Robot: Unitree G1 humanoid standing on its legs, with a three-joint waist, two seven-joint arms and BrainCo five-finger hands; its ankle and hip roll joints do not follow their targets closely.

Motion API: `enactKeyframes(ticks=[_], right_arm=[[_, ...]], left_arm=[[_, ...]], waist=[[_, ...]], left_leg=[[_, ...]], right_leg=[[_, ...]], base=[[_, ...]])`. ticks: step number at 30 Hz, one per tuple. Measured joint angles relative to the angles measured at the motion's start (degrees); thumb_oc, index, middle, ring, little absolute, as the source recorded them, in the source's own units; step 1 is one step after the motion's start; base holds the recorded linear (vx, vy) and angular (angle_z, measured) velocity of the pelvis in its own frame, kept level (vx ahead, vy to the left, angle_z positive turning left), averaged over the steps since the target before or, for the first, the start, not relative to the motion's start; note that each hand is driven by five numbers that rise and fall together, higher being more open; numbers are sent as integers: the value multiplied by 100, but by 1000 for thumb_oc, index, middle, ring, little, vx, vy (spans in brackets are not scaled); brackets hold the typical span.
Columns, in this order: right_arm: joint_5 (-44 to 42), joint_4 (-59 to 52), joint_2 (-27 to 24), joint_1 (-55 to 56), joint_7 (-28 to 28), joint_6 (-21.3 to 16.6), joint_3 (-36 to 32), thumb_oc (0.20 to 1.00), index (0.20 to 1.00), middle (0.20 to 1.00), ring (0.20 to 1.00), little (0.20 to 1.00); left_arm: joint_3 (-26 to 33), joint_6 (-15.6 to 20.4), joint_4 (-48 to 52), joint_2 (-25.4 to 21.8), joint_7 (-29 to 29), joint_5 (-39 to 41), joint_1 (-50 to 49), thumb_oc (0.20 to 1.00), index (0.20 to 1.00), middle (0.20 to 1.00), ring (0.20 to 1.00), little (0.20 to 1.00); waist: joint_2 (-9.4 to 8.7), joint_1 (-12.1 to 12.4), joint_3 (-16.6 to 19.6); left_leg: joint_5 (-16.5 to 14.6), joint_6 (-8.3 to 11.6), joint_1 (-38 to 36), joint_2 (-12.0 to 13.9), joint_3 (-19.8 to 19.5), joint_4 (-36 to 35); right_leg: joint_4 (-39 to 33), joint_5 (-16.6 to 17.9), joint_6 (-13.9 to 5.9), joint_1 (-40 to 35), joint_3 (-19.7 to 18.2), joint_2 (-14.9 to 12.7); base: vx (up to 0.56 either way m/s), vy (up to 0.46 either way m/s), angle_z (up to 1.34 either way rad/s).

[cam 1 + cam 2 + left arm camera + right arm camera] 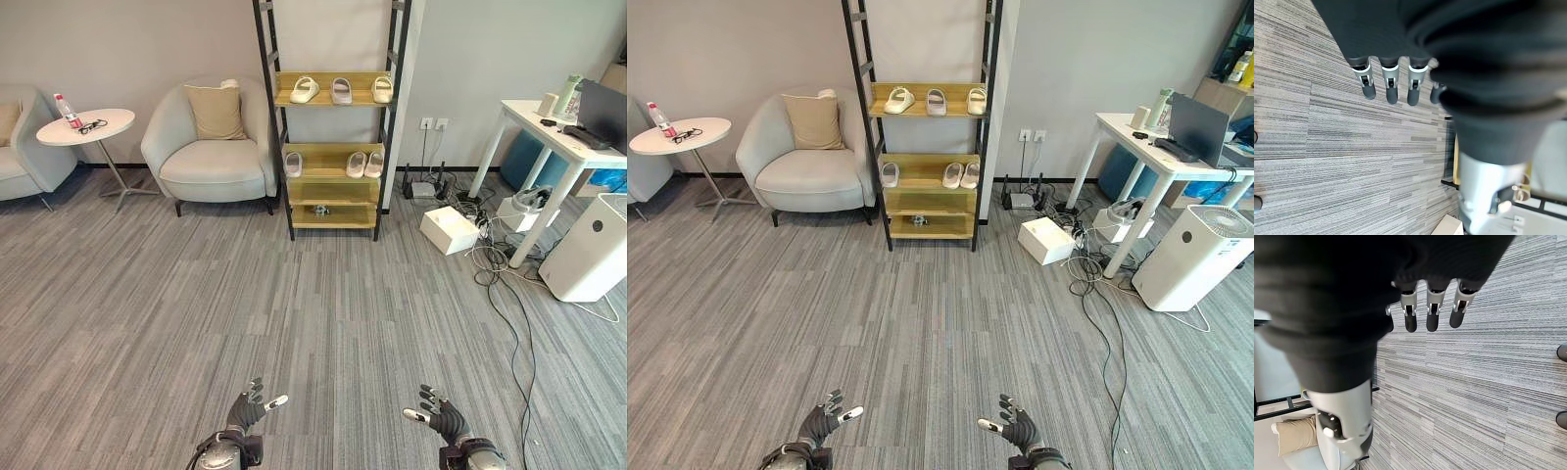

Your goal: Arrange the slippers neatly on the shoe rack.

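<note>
A black-framed wooden shoe rack (333,186) stands against the far wall. Three pale slippers lie on its upper shelf: one at the left (305,89), one in the middle (341,90), one at the right (382,89). On the middle shelf a single slipper (293,164) lies at the left and a pair (364,164) at the right. Low in the view and far from the rack, my left hand (251,408) and right hand (439,414) hover over the carpet, both open and holding nothing. Their straight fingers (1388,83) (1432,313) show in the wrist views.
A small object (321,210) sits on the rack's bottom shelf. A grey armchair (211,147) with a cushion and a round side table (86,127) stand left of the rack. Right of it are a white box (449,230), floor cables (495,264), a white desk (549,147) and an air purifier (593,250).
</note>
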State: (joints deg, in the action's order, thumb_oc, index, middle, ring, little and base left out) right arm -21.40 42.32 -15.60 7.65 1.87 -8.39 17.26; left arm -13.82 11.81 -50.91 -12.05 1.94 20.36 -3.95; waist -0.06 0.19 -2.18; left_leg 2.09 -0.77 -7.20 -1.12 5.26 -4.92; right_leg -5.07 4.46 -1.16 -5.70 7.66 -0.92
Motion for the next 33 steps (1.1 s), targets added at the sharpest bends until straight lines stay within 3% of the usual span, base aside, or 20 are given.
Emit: enactKeyframes(ticks=[24,33], right_arm=[[349,5,-2,-4,-184,-3,1,1000,1000,1000,1000,1000],[348,-13,-37,-143,-184,-4,-1,1000,1000,1000,1000,1000]], left_arm=[[-11,0,143,20,39,114,1,1000,1000,1000,1000,1000],[34,1,166,-12,46,226,19,1000,1000,1000,1000,1000]], waist=[[63,9,-64],[-68,32,-230]], left_leg=[[-16,22,23,0,-10,-2],[-3,-4,216,-20,-19,-1]], right_leg=[[0,-6,6,12,4,0],[0,6,-9,232,8,-14]], base=[[0,0,0],[-1,57,-1]])
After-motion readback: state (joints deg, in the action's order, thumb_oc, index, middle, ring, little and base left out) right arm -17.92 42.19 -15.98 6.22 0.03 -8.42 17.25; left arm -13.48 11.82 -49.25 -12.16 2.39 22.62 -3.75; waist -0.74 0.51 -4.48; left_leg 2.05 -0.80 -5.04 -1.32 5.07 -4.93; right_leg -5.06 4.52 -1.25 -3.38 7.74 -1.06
